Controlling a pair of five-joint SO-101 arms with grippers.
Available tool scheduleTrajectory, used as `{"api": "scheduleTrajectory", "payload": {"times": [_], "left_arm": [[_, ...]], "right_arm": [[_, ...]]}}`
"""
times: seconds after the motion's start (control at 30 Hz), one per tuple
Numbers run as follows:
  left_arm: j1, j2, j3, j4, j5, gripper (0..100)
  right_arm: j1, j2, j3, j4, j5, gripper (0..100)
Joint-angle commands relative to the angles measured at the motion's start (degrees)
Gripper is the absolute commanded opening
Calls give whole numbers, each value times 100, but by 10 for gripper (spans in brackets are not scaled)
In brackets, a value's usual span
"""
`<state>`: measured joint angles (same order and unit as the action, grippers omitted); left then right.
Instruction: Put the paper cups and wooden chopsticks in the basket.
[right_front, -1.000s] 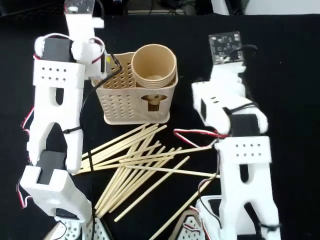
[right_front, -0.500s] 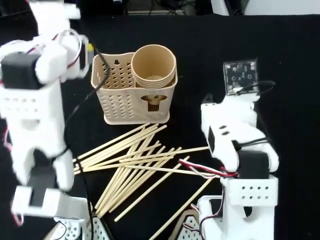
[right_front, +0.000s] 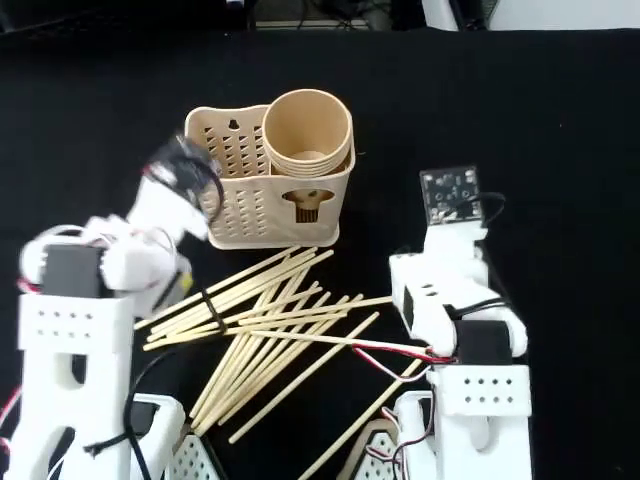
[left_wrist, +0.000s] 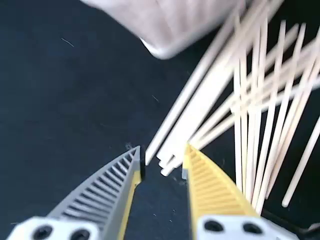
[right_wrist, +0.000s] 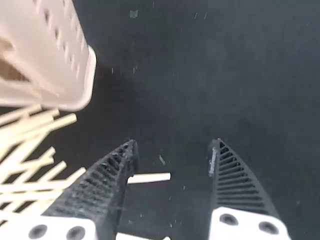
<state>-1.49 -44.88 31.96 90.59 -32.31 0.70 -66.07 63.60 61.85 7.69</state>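
The cups' share of the job looks finished: the paper cups (right_front: 308, 130) sit nested in a stack inside the basket (right_front: 240, 215), at its end nearer the right arm. The wooden chopsticks (right_front: 262, 322) are all still outside it, so that half of the task remains. As far as can be seen, none stands in the basket; its other end looks empty.

The chopsticks lie fanned and crossed on the worktop (right_front: 560, 150) just in front of the basket, on the side toward the arms' bases, the nearest tips close to its front wall.

The left jaws are apart and low over the worktop off the basket's left front corner, with the ends of a few chopsticks lying between them, not yet clamped. The right jaws are spread wide over bare worktop off the basket's right front corner, holding nothing; one chopstick end lies just by their inner edge.

The basket is pale, rigid-looking plastic, boxy with rounded corners and walls pierced by rows of small slots. The cups are smooth tan cones with rolled rims. The chopsticks are thin, straight, light wood, likely to roll and slip when pinched several at once. The worktop is matte black.
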Motion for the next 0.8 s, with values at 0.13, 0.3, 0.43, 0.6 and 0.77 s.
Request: {"api": "scheduleTrajectory", "payload": {"times": [0.13, 0.3, 0.43, 0.6, 0.77], "left_arm": [[-40, -88, 1851, -1582, 369, 152], [-40, -105, 2431, -2391, 1125, 152], [-40, -97, 2589, -2690, 1565, 152], [-488, -88, 2615, -2681, 1934, 152], [-1464, -79, 2580, -2725, 1996, 152]], "right_arm": [[35, 716, -110, 510, 1934, 240], [26, 1358, -778, 1521, 4141, 240], [-255, 1727, -778, 1793, 5363, 240], [-967, 2211, -444, 1749, 5785, 240], [-1987, 3020, -40, 1204, 5670, 240]]}}
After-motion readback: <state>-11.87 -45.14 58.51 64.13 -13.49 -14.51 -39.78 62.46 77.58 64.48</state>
